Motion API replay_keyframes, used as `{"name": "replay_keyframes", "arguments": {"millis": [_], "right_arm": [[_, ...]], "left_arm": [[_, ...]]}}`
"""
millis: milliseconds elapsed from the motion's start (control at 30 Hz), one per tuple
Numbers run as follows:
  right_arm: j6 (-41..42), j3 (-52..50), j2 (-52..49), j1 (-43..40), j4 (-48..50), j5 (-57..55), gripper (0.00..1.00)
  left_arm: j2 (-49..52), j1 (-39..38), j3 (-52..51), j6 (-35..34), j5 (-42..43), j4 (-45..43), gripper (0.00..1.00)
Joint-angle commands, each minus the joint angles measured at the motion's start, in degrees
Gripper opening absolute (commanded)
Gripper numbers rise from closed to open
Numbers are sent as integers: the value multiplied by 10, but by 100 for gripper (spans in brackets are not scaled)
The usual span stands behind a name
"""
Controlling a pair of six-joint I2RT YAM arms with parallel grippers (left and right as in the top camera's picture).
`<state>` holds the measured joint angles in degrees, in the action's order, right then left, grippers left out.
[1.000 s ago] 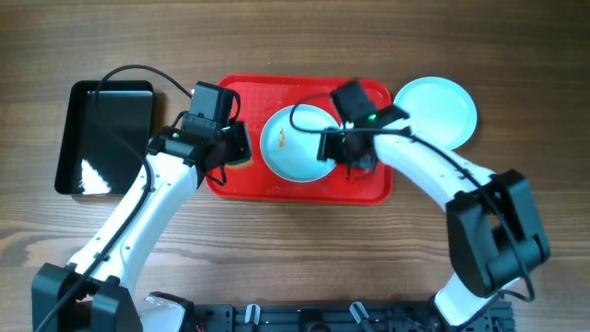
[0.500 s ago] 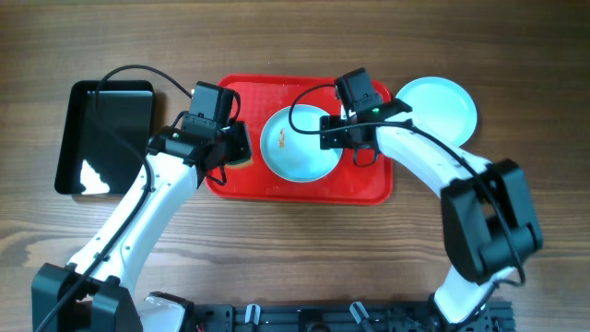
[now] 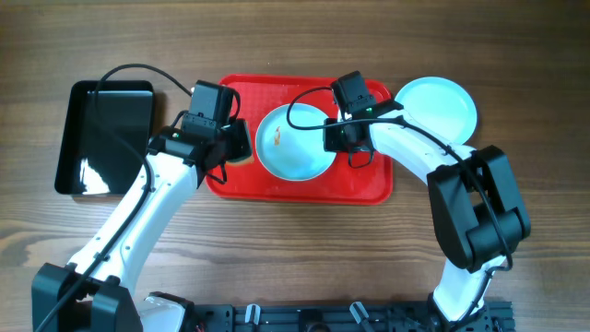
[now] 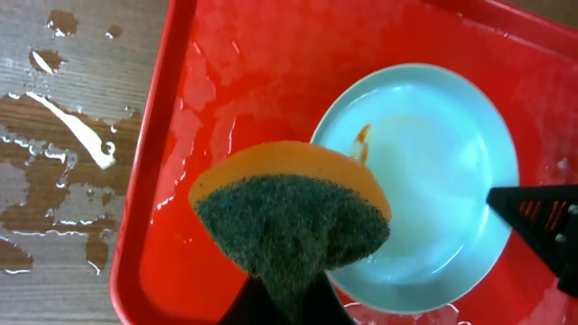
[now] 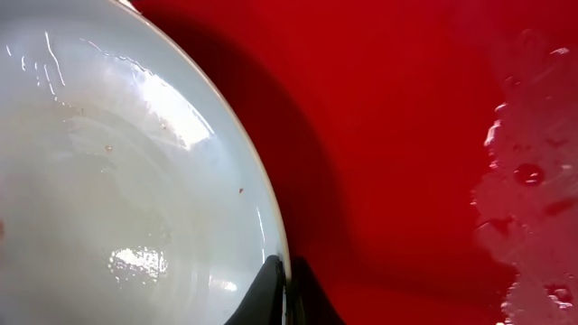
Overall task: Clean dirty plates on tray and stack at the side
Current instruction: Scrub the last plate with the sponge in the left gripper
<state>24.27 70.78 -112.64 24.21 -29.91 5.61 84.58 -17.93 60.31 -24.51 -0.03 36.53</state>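
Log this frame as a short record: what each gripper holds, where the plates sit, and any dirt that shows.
left gripper: shut on sponge, over the tray by the dirty plate's left edge
right gripper: pinching the dirty plate's right rim
dirty plate: on the tray, wet
smudge: brown, left of the plate's centre
second plate: on the table beside the tray's right end
black tray: far left

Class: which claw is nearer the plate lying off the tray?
Right. The right claw is over the tray half beside that plate; the left claw, holding a sponge, is at the far end.
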Motion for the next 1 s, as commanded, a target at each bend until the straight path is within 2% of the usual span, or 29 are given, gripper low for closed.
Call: {"name": "replay_keyframes", "arguments": {"millis": [0, 267, 400, 600, 833, 967], "right_arm": [[-17, 0, -19, 3, -8, 36, 4], [-28, 0, -19, 4, 2, 64, 4], [-46, 0, -19, 4, 7, 82, 4], [-36, 0, -19, 4, 8, 82, 4], [-31, 0, -19, 4, 9, 82, 4], [-26, 0, -19, 4, 8, 82, 4]], "left_arm": [[11, 0, -3, -4, 9, -14, 4], [109, 0, -3, 3, 63, -97, 4], [164, 0, -3, 18, 181, -158, 4], [196, 0, -3, 16, 226, -189, 4], [197, -33, -3, 14, 226, -221, 4], [200, -45, -3, -45, 165, -226, 4]]}}
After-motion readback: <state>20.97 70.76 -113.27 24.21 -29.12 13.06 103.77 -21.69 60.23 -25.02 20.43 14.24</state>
